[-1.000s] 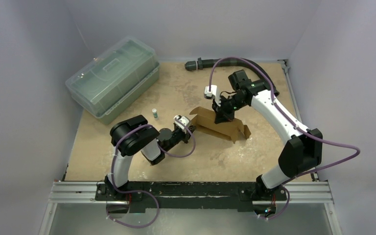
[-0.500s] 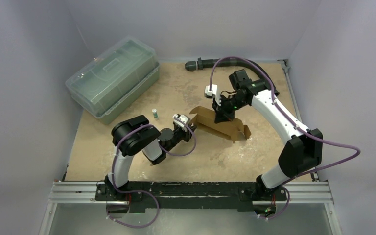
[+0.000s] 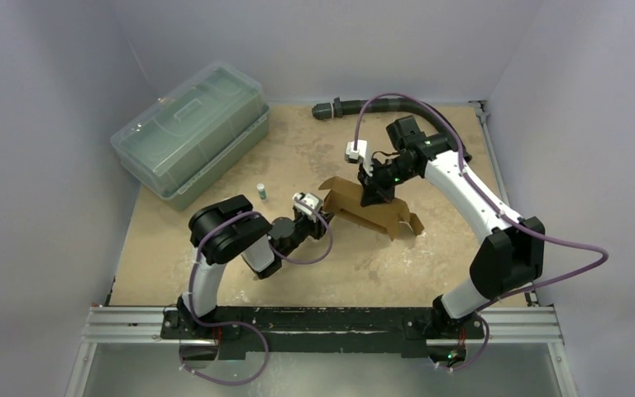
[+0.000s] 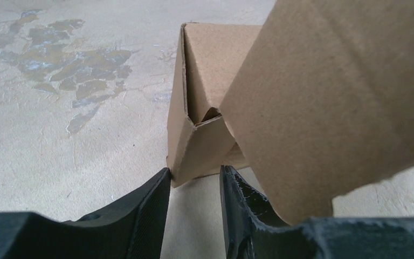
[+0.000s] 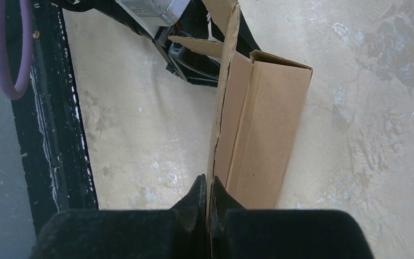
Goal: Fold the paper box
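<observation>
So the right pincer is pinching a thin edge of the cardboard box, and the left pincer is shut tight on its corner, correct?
Not quite. The left pincer is open: the left wrist view shows its fingers apart, with the corner of the cardboard box just ahead of them, not gripped. The right pincer does pinch a thin edge.

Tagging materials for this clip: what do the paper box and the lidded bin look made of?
The paper box: matte brown cardboard, going by its fibrous face and creased folds. The lidded bin: likely plastic, translucent greenish, with glossy glints on the lid.
</observation>
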You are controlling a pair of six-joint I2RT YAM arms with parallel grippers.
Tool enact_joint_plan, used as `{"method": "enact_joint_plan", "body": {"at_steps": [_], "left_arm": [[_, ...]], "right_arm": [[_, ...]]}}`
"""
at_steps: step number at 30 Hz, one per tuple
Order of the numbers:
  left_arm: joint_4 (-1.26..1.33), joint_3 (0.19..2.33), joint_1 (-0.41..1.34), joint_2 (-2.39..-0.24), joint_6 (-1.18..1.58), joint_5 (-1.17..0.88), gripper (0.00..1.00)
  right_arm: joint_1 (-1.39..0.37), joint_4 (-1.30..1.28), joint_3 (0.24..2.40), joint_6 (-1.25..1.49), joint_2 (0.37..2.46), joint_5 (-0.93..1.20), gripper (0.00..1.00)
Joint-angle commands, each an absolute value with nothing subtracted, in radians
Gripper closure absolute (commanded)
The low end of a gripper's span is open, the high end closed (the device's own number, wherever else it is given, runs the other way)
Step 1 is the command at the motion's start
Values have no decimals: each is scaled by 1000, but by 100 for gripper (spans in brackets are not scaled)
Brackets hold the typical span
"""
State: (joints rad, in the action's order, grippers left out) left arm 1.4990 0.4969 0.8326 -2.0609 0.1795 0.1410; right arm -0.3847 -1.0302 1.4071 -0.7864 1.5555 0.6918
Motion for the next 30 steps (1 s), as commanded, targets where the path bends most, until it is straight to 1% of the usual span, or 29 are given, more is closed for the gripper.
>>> {"method": "enact_joint_plan", "body": {"at_steps": [1,11,20,23,26,30], "left_arm": [[1780,480,833,-2004,147,131,60],[1780,458,802,-1973,172,147,62],[1780,467,769,-1959,212,48,58],[1780,469,746,-1965,231,-23,58],[1780,486,726,-1980,252,-83,60],[1779,519,714,-2008,291,-135,70]], "right_arm": [[-393,-1043,1421,-772,1549,768,100],[-391,-1071,1413,-805,1549,803,100],[-392,-1086,1419,-818,1559,816,100],[-392,-1073,1417,-805,1560,810,100],[-392,-1073,1419,-802,1571,808,100],[-392,-1078,1422,-805,1582,810,100]]}}
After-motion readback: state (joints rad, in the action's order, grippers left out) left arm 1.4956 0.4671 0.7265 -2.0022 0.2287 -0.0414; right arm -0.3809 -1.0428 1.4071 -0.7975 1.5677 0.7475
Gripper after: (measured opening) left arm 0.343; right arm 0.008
